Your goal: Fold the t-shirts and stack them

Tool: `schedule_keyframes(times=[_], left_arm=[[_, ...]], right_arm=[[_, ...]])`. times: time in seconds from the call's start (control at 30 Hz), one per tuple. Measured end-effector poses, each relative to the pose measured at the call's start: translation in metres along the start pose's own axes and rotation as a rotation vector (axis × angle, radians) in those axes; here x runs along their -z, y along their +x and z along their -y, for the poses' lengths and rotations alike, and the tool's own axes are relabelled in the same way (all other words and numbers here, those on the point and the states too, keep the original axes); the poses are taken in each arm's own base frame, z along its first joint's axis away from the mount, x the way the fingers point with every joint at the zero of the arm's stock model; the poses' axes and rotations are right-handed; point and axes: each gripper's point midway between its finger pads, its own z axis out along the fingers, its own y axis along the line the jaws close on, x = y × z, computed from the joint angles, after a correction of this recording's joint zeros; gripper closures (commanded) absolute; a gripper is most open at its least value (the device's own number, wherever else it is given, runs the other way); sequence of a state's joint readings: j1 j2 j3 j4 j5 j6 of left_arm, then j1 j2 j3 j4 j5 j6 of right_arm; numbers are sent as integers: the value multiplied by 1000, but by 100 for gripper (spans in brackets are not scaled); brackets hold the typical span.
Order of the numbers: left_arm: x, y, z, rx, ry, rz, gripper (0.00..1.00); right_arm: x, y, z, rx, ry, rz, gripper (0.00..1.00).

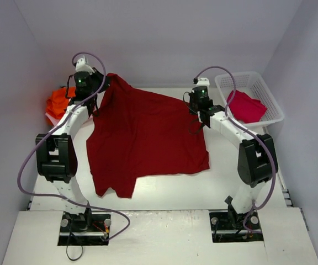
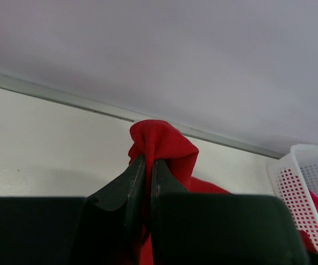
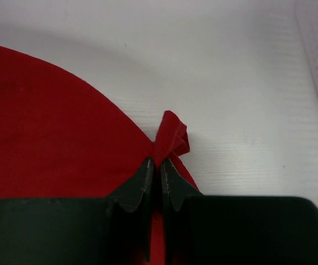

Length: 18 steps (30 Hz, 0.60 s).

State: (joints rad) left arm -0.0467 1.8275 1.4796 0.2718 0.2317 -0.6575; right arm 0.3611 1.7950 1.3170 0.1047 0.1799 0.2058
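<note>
Dark red t-shirt, spread across the middle of the bench, seen from the near edge. The left hand is closed on a bunched fold at the shirt's far-left corner and holds it raised, so the cloth hangs in a slack ridge down to the bench. The right hand is closed on a small tuft at the far-right edge, low against the surface.

The fabric looks light, limp and plain, with no stiffness. It would probably sag between the two grips and could slide out of a thin pinch. Corners and hems, taken with a doubled fold, seem the surest holds.

Orange t-shirts lie heaped at far left. A crimson t-shirt sits in the white lattice basket at far right.
</note>
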Motion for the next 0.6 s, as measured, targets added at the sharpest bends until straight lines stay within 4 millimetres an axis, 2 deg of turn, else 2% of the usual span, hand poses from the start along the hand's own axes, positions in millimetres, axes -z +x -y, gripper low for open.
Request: schedule_keyframes(times=[0.13,0.37,0.47,0.6], left_arm=[[7,6,0,1,6,-11,100],[29,26,-4,-4,-9,-55,100],[44,25,1,-15,-4,-51,100],[68,14,19,-28,27,-19,100]], right_arm=[[19,-18,1,-4,-8,37,100],[46,-31,6,-6,-12,56,100],[61,-34,9,-12,-15,63,100],[77,-36,12,-25,-19,74,100]])
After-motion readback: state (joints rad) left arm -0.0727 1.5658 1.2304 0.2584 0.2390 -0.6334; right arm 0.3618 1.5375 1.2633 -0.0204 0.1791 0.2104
